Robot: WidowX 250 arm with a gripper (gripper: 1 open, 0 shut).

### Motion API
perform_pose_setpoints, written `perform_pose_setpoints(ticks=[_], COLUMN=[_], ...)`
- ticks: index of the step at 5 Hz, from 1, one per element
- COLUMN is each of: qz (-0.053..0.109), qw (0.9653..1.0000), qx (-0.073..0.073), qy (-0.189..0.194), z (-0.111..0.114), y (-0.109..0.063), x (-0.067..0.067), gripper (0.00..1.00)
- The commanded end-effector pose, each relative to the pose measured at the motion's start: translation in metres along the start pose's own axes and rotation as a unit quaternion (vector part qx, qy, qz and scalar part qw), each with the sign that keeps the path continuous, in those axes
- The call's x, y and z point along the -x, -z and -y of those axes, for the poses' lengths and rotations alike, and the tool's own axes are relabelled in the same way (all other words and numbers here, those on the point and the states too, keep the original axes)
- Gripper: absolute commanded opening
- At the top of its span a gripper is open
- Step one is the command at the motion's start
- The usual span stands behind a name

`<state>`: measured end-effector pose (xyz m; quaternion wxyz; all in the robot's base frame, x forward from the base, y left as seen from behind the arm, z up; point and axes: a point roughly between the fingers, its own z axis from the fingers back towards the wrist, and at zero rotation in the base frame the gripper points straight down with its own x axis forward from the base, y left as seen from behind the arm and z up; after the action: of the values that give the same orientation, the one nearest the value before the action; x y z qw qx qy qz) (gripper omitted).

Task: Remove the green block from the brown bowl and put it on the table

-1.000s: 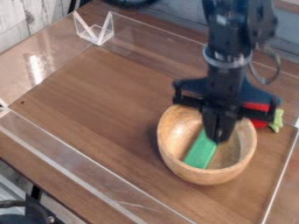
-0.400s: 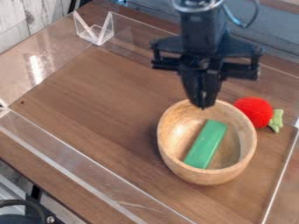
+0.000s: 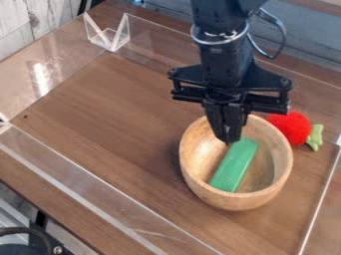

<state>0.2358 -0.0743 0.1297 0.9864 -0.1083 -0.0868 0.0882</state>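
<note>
"Where is the green block (image 3: pixel 236 164)?"

"It lies inside the brown bowl (image 3: pixel 200 169), at the lower right of the picture. It is tilted, with one end near the far rim."

"What is the gripper (image 3: pixel 230 132) doing?"

"It points down over the bowl's far rim, just above the block's top end. Its two fingers are pressed together and hold nothing."

"What else is on the table (image 3: pixel 107 110)?"

"A red toy (image 3: pixel 292 127) with green leaves, just right of the bowl."
</note>
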Motion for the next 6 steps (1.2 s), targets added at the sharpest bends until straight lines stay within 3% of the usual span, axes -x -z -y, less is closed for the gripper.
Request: perform_pose_setpoints(ticks=[1, 2, 4, 6], qz=[0.000, -0.008, -0.014, -0.018], qw=[0.9997, 0.9987, 0.9986, 0.9961], qx=[0.004, -0.001, -0.017, -0.028], qy=[0.025, 0.051, 0.047, 0.082], z=[0.003, 0.003, -0.004, -0.010], y=[0.003, 0.008, 0.013, -0.016], x=[-0.005, -0.008, 0.000, -0.018], gripper=[1.00, 0.00, 0.00, 0.00])
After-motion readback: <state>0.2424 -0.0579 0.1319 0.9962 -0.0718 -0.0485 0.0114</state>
